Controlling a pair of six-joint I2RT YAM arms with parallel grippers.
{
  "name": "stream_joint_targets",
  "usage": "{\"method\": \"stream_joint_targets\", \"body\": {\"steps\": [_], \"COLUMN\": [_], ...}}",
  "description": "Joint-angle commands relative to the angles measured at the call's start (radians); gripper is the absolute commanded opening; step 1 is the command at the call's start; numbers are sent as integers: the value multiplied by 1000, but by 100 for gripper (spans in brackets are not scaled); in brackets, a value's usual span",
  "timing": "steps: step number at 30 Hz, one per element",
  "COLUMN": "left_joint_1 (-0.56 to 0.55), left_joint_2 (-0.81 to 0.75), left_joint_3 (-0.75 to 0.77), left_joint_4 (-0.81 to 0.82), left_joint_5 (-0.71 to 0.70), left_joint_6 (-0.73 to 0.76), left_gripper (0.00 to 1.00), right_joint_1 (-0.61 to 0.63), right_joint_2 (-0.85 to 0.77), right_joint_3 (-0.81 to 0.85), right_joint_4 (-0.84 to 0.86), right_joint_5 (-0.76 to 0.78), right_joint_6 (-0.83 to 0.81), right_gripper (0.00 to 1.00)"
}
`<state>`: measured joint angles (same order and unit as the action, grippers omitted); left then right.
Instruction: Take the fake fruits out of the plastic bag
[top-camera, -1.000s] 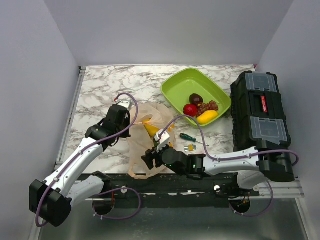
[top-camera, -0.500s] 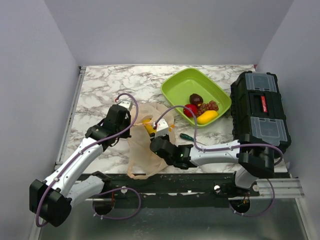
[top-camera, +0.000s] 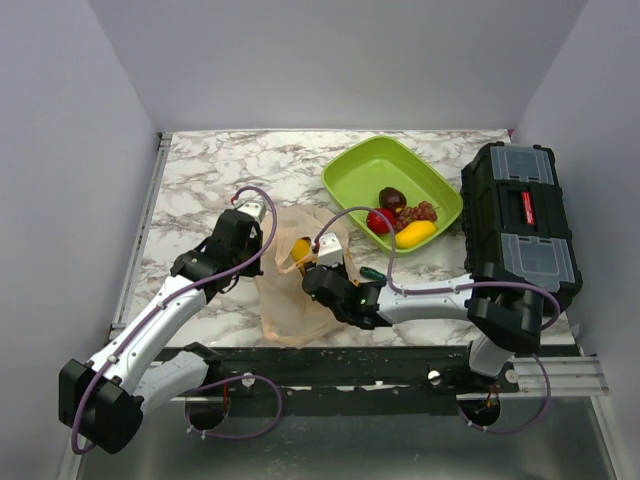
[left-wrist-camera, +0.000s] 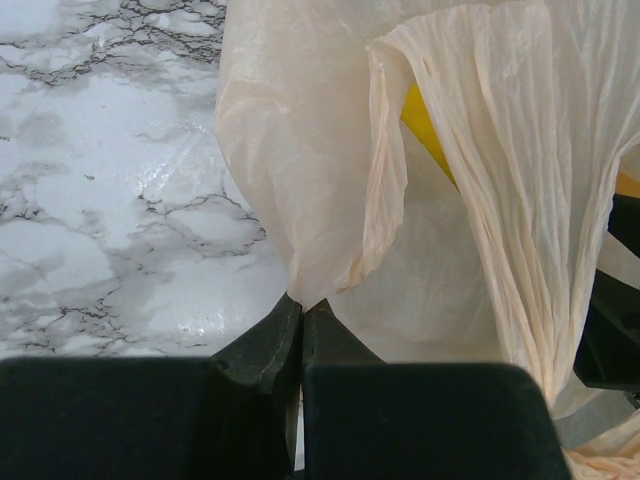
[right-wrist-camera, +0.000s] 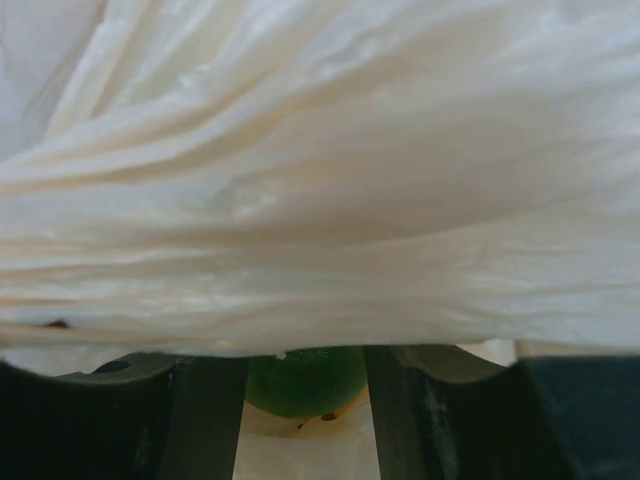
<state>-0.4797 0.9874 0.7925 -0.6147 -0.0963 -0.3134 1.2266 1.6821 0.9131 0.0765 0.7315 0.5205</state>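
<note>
The left claw (left-wrist-camera: 301, 318) is closed, pinching a fold of the plastic bag (left-wrist-camera: 320, 150) and holding that edge up off the marble surface (left-wrist-camera: 110, 200). Just past its tips and to its right, a yellow fruit (left-wrist-camera: 422, 128) shows through the film as a slanted band running away and down to the right. Only that sliver is visible, so its kind and full length are uncertain.

The right claw (right-wrist-camera: 305, 358) is at the bag, its fingers (right-wrist-camera: 205, 400) spread apart. Straight ahead, in the gap between them, sits a rounded green thing (right-wrist-camera: 305, 382), low and close. A sheet of bag film hangs over the claw and fills nearly the whole right wrist view. I cannot say whether the green thing is a fruit, whether it lies inside the bag or under it, or whether the fingers touch it.

From above, the right claw is the nearer one to the bag's contents, with the yellow fruit just beyond it toward the left claw. My reading is that the right claw should reach forward under the film while the left keeps the mouth lifted.

Just beyond the right claw and a little to its right, a lime-green tray (top-camera: 350, 170) already holds a red apple (top-camera: 380, 220), a dark plum (top-camera: 392, 197) and other pieces.
</note>
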Motion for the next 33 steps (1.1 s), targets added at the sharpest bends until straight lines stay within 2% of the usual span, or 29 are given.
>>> {"method": "stream_joint_targets", "body": {"steps": [1, 13, 19, 21, 26, 33], "left_joint_1": [2, 1, 2, 2, 2, 1], "left_joint_2": [-7, -1, 6, 7, 7, 4], "left_joint_3": [-7, -7, -2, -3, -4, -4], "left_joint_4": [13, 12, 12, 11, 10, 12], "left_joint_5": [20, 20, 27, 27, 24, 29], "left_joint_6": [11, 11, 10, 10, 10, 8], "left_gripper": [0, 0, 0, 0, 0, 0], "right_joint_1": [2, 2, 3, 1, 2, 2], "right_joint_2": [31, 80, 82, 80, 58, -45], "right_joint_3": [-11, -9, -11, -6, 20, 25], "right_joint_4": [-14, -7, 8, 8, 2, 4], "right_joint_5": [-45, -110, -122, -121, -123, -85], "right_joint_6": [-4, 15, 13, 7, -14, -41], "right_gripper": [52, 71, 74, 69, 45, 32]}}
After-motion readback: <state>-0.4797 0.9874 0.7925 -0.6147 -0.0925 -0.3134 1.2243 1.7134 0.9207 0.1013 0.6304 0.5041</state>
